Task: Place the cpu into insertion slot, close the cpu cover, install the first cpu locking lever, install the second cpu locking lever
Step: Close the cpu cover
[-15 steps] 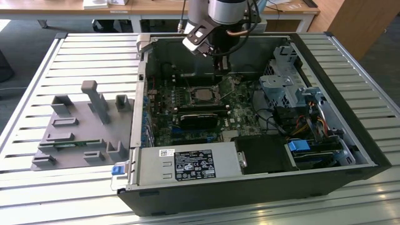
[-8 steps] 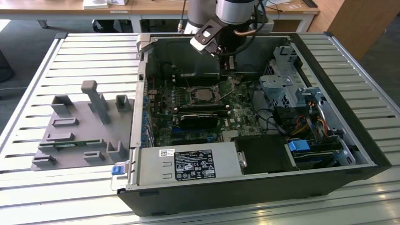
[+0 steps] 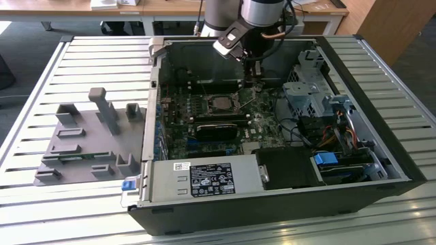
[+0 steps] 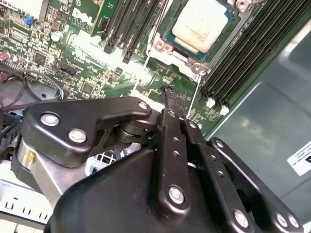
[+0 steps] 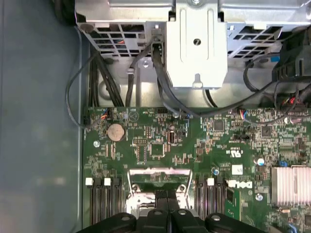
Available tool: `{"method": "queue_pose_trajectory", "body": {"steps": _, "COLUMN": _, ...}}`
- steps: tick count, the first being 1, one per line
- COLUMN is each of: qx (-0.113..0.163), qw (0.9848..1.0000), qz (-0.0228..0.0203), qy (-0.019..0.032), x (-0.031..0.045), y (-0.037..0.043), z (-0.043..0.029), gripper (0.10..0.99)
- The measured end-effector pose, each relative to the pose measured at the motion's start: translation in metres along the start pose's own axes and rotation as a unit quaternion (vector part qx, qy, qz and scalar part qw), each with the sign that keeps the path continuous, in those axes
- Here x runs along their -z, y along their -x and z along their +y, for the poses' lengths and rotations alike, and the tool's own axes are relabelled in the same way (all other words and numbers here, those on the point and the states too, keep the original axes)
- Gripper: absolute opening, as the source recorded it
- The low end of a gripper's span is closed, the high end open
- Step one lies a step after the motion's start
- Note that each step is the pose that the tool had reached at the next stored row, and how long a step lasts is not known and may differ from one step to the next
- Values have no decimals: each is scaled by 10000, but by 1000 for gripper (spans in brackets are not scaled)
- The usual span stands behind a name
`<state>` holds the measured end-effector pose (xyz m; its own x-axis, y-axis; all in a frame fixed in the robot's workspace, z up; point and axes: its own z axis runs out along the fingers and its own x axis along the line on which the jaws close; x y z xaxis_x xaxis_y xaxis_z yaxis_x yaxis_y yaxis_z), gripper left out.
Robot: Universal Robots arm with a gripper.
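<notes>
The cpu lies flat in its socket on the green motherboard inside the open computer case. In the second wrist view the cpu shows its pale metal top, with the silver cpu cover lying flat around it. My gripper hangs just to the exterior view's right of the socket, pointing down. Its black fingers are pressed together and I see nothing held between them in both wrist views. A thin wire lever slants up from the socket toward the fingertips.
A black card sits just in front of the socket. The metal drive cage and cable bundles crowd the exterior view's right, and the power supply lies in front. A grey fixture plate rests on the slatted table outside the case.
</notes>
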<state>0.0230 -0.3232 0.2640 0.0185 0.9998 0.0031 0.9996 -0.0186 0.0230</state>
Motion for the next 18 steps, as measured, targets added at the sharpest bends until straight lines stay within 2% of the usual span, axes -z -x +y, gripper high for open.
{"method": "queue_pose_trajectory", "body": {"steps": 10, "qx": 4, "qw": 10000, "qz": 1, "qy": 0, "x": -44, "y": -34, "z": 159, "gripper": 118}}
{"method": "queue_pose_trajectory", "body": {"steps": 18, "qx": 4, "qw": 10000, "qz": 0, "qy": 0, "x": -50, "y": -56, "z": 223, "gripper": 118}}
